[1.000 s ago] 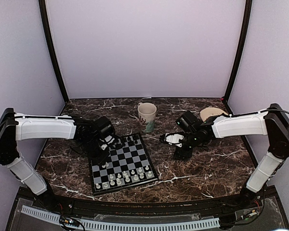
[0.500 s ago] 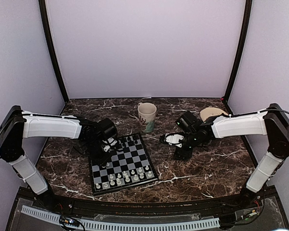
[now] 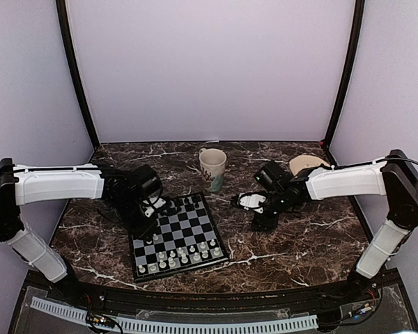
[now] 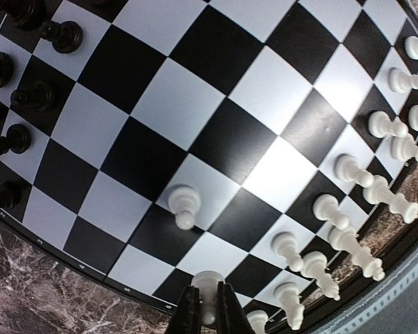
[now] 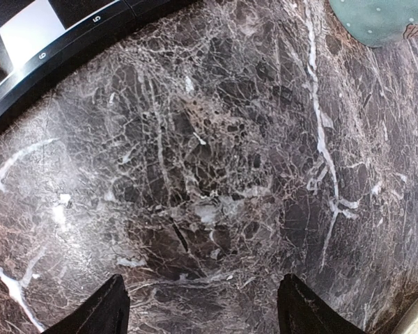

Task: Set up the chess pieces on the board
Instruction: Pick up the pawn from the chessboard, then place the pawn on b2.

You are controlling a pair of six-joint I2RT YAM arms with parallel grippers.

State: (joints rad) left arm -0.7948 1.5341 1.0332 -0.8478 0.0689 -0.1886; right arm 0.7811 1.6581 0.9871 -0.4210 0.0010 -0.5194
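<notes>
Left wrist—pawn (image 4: 207, 281) (seemingly) at edge.

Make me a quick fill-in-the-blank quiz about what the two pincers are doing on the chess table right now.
1. The left pincer is shut on a ______ chess piece.
2. The right pincer is ______ and holds nothing.
3. Below the right pincer lies the dark, white-veined ______ tabletop.

Missing words: white; open; marble.

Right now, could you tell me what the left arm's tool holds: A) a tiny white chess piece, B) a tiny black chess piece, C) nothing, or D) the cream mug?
A: the left wrist view shows the left tool shut around a tiny white chess piece.
</notes>
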